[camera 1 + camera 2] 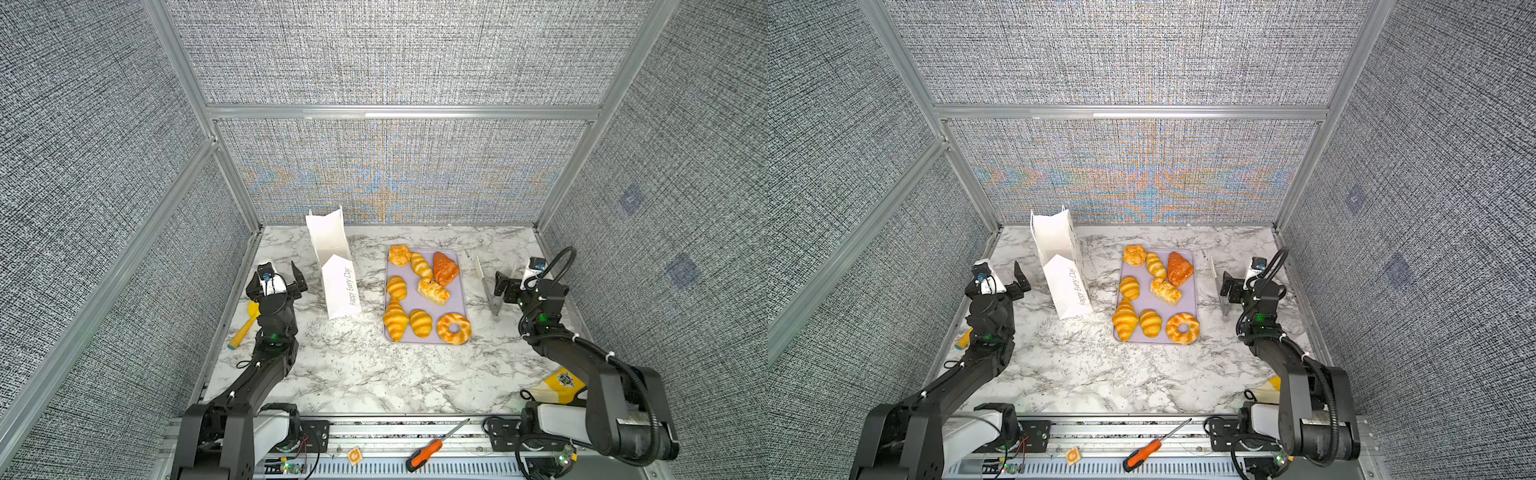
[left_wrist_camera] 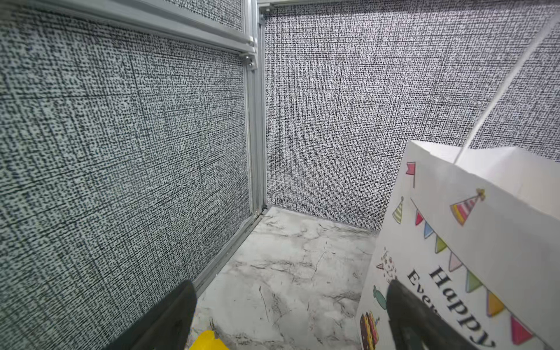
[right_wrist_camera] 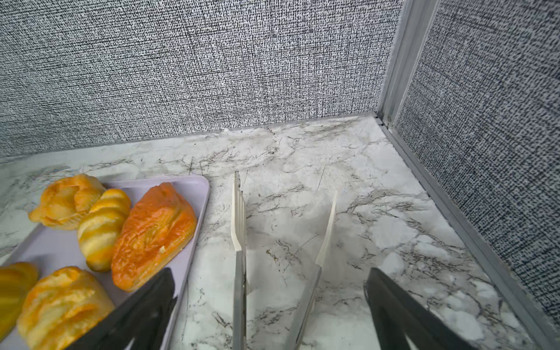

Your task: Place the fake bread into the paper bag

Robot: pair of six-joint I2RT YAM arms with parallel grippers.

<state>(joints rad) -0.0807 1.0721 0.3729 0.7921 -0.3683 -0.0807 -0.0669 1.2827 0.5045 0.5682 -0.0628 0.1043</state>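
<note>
The fake bread, several glossy golden toy pastries, lies on a lilac tray (image 1: 459, 305) at mid-table; among them are a ring doughnut (image 1: 454, 328), a dark orange croissant (image 1: 445, 268) (image 3: 154, 233) and a rectangular puff (image 1: 433, 291). The white paper bag (image 1: 336, 270) (image 1: 1065, 274) (image 2: 472, 242) stands upright left of the tray, mouth open. My left gripper (image 1: 278, 270) (image 2: 291, 285) hangs open and empty just left of the bag. My right gripper (image 1: 515, 276) (image 3: 269, 272) is open right of the tray, and both arms of a pair of tongs (image 3: 239, 242) run between its fingers.
A yellow scoop (image 1: 245, 324) (image 2: 209, 341) lies under the left arm near the left wall. The tongs (image 1: 486, 286) stand on edge between tray and right gripper. A yellow-and-white packet (image 1: 557, 386) sits at front right, and an orange screwdriver (image 1: 428, 453) on the front rail.
</note>
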